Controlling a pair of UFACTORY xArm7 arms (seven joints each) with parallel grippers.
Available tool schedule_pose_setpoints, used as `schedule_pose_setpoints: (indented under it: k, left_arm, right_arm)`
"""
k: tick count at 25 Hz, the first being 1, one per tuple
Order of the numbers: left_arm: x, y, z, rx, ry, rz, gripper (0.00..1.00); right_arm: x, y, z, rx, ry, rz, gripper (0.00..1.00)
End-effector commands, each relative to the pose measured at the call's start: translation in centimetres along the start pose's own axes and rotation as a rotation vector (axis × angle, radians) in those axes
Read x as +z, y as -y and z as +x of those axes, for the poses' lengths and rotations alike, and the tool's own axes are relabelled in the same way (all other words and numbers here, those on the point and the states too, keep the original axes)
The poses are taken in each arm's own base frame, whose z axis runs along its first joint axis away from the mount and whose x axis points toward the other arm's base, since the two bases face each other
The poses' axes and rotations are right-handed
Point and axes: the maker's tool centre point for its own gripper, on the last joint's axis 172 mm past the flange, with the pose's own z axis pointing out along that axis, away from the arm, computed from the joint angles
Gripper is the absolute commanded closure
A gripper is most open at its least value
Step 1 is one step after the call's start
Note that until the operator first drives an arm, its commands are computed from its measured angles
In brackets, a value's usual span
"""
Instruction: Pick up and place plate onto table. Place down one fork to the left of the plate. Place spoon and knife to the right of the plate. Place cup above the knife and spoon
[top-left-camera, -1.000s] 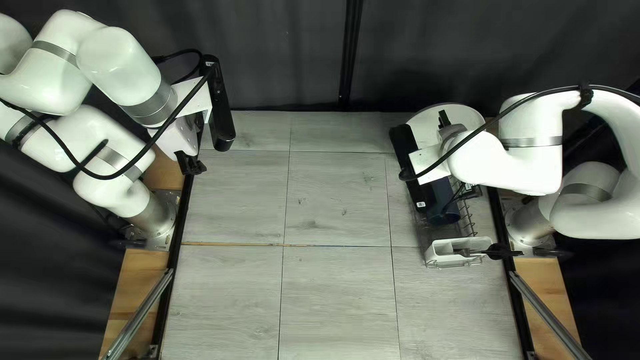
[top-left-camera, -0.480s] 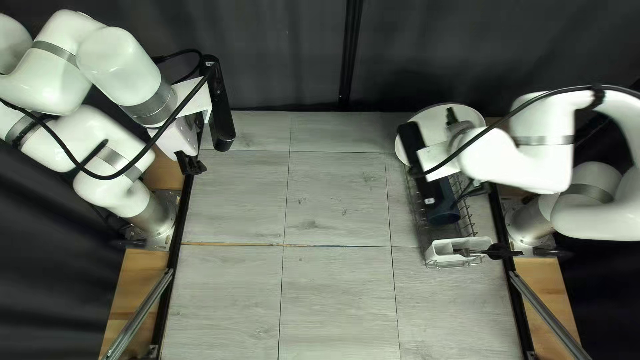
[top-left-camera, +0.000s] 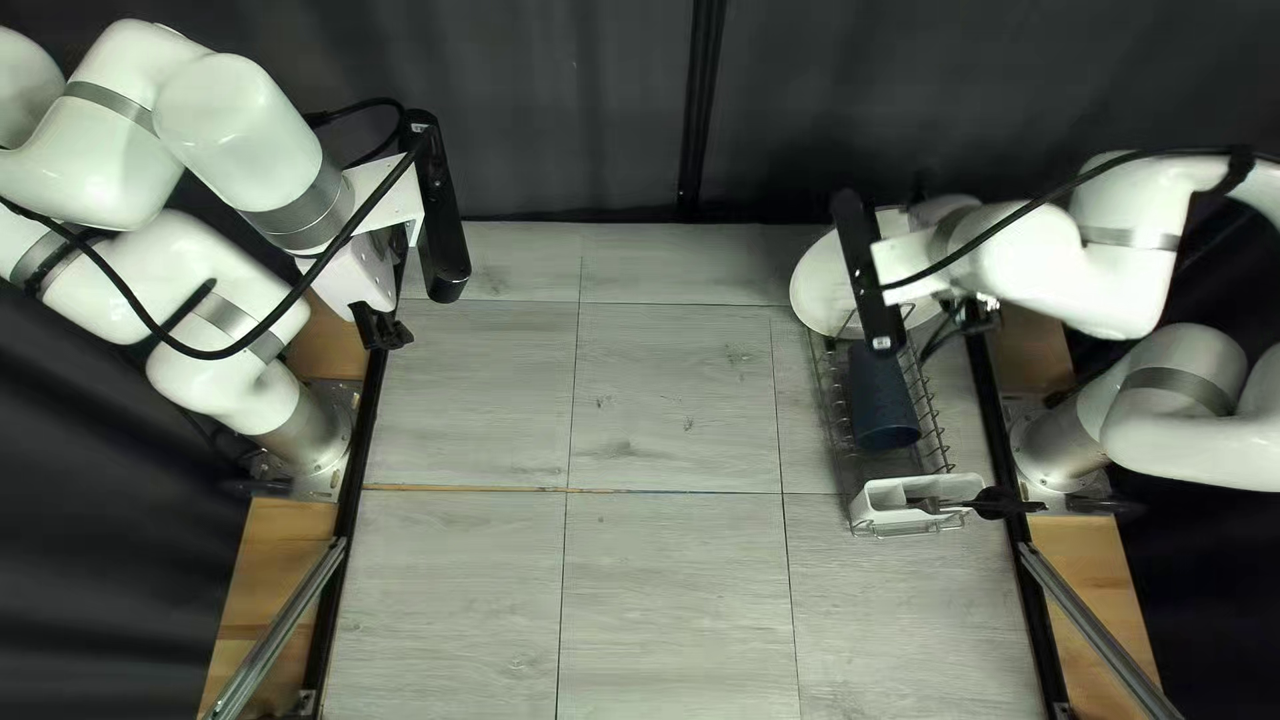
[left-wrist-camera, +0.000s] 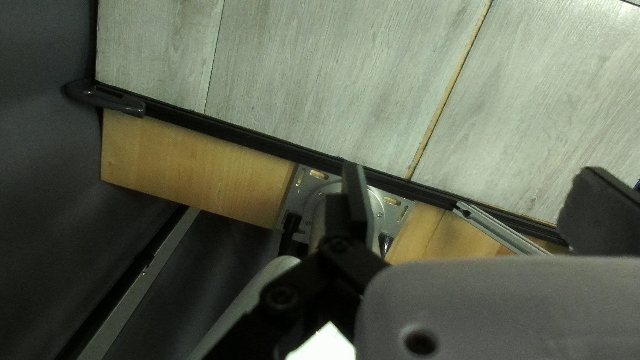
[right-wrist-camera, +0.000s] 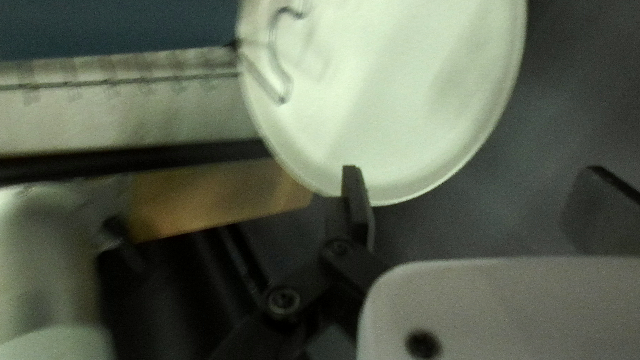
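Observation:
In the top left view, my right gripper [top-left-camera: 980, 318] is near the rack's far end, beside the white plate [top-left-camera: 818, 286], which is partly covered by the arm and camera. My right gripper [right-wrist-camera: 476, 190] stands open in its wrist view, one finger overlapping the edge of the plate [right-wrist-camera: 400, 87]; contact cannot be told. A dark blue cup [top-left-camera: 883, 400] lies in the wire rack [top-left-camera: 830, 400]. Dark-handled cutlery [top-left-camera: 1000, 504] sticks out of a white holder [top-left-camera: 874, 503]; its kinds cannot be told. My left gripper [top-left-camera: 384, 328], also open in its wrist view [left-wrist-camera: 476, 187], holds nothing.
The grey tabletop [top-left-camera: 667, 400] extends left of the rack. Black rails [top-left-camera: 350, 534] edge the table, with wooden boards outside them. A dark curtain [top-left-camera: 534, 107] hangs behind the far edge.
My right arm's wrist has moved rightward and toward the table's far side, uncovering more of the blue cup and the rack. The left arm has stayed still.

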Motion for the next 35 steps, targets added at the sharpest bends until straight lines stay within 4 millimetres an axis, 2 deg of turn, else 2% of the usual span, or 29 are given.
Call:
schedule_pose_setpoints:
  k: [1, 3, 7, 12, 17, 19, 20, 21, 28, 33, 35]
  left_arm:
    - [0.0, 0.0, 0.0, 0.000, 0.000, 0.000, 0.00]
    - [0.0, 0.0, 0.0, 0.000, 0.000, 0.000, 0.00]
    - [0.0, 0.0, 0.0, 0.000, 0.000, 0.000, 0.00]
    - [0.0, 0.0, 0.0, 0.000, 0.000, 0.000, 0.00]
    - [0.0, 0.0, 0.0, 0.000, 0.000, 0.000, 0.00]
    - [0.0, 0.0, 0.0, 0.000, 0.000, 0.000, 0.00]
    - [0.0, 0.0, 0.0, 0.000, 0.000, 0.000, 0.00]
    - [0.0, 0.0, 0.0, 0.000, 0.000, 0.000, 0.00]
    - [0.0, 0.0, 0.0, 0.000, 0.000, 0.000, 0.00]
    - [0.0, 0.0, 0.0, 0.000, 0.000, 0.000, 0.00]
    - [0.0, 0.0, 0.0, 0.000, 0.000, 0.000, 0.00]
  right_arm:
    - [0.3, 0.5, 0.0, -0.021, 0.009, -0.017, 0.00]
    - [1.4, 1.1, 0.3, -0.034, 0.020, -0.045, 0.00]
    - [3.2, -0.2, 0.7, -0.031, 0.016, -0.081, 0.00]
    - [5.5, -0.8, 1.6, -0.033, 0.003, -0.110, 0.00]
    - [7.1, -1.5, 1.5, -0.037, -0.001, -0.119, 0.00]
    - [7.4, -1.6, 1.4, -0.034, 0.000, -0.121, 0.16]
    - [7.4, -1.6, 1.4, -0.033, 0.000, -0.122, 0.95]
    - [7.4, -1.6, 1.1, -0.031, 0.000, -0.125, 1.00]
    - [7.5, -2.6, 0.6, -0.004, 0.004, -0.138, 1.00]
    - [4.8, -5.2, 0.0, 0.017, 0.011, -0.167, 1.00]
    - [3.1, -7.2, -0.6, 0.034, 0.018, -0.177, 1.00]
